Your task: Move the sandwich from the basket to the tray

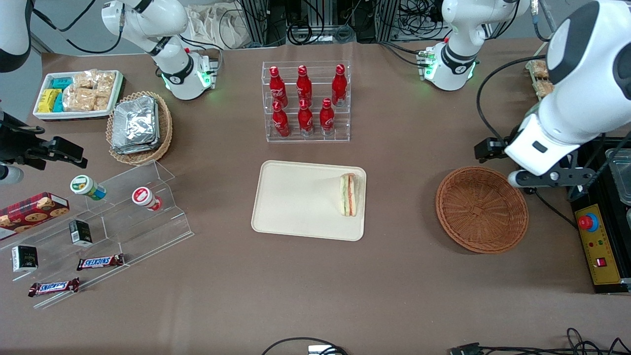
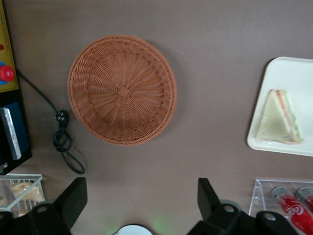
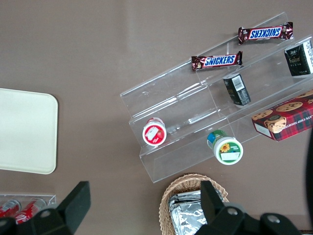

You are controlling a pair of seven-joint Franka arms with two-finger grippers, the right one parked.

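The sandwich [image 1: 349, 194] lies on the tray [image 1: 296, 207] while the gripper [image 2: 139, 203], fingers spread and holding nothing, hangs above the basket [image 1: 480, 209]

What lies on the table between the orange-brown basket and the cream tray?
Nothing: in the front and left wrist views only bare brown table separates the basket from the tray holding the sandwich. The open end effector hovers above.

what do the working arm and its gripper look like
The left arm has glossy white rounded shells with dark grey joint bands and a black cable looping alongside; its base glows green. The gripper is black, with two flat, wedge-shaped fingers spread open above the table near the basket.
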